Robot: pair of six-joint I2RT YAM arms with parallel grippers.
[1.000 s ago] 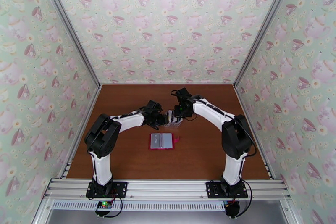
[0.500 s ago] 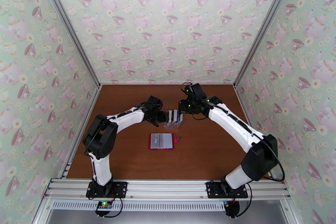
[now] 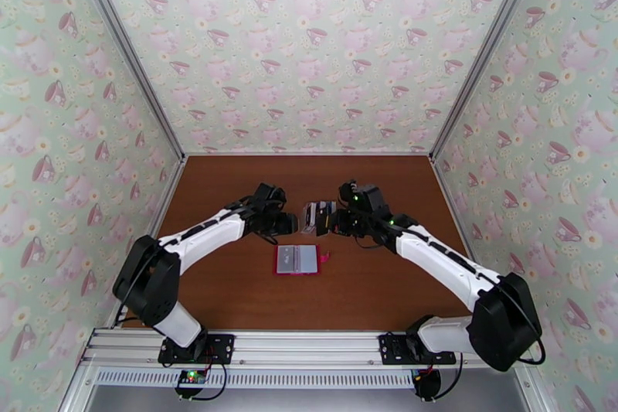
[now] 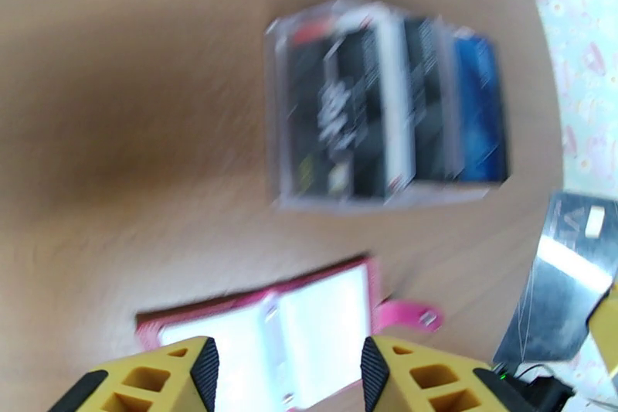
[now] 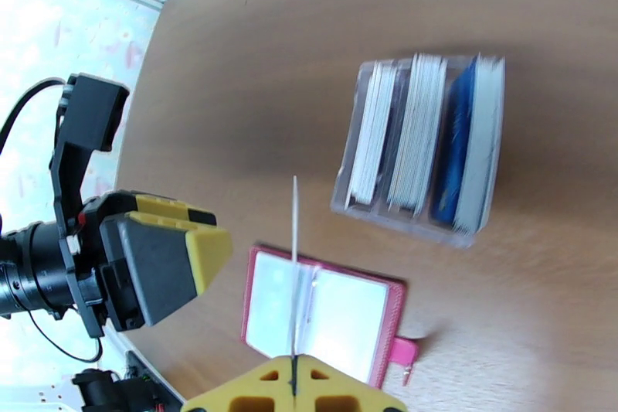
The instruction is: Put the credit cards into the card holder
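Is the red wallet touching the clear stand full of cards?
Apart. The right wrist view shows a strip of bare brown table between the card holder and the clear stand.

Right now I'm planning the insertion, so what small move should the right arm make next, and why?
Probably ease the right end effector down toward the open card holder. It is shut on one credit card, which the wrist view shows edge-on, in line with the holder's centre fold and not yet in a pocket.
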